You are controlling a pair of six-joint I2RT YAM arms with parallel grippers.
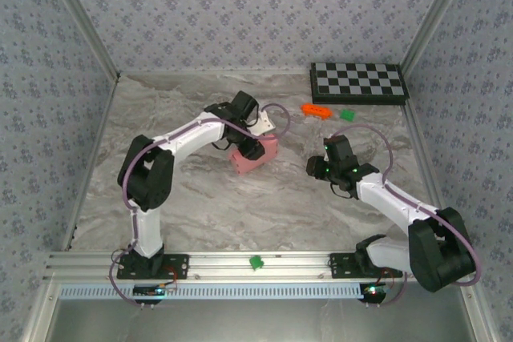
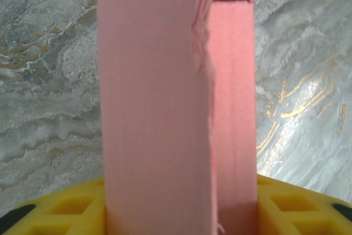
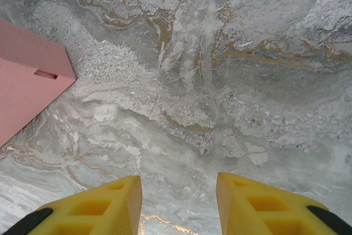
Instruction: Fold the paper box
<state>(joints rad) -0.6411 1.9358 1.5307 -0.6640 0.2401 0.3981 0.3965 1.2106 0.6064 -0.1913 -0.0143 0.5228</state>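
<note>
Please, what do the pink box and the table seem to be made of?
Box: probably thin card or paperboard; matte salmon-pink, with a rough fibrous edge and a sharp fold. Table: looks like grey marble with gold veins, slightly glossy, as light glints on it; it may be only a printed laminate.

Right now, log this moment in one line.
left gripper: shut on box | right gripper: open, empty, above table

paper box (image 2: 154, 108): matt pink card (frayed edge) | table (image 3: 220, 81): glossy marble-look
</note>
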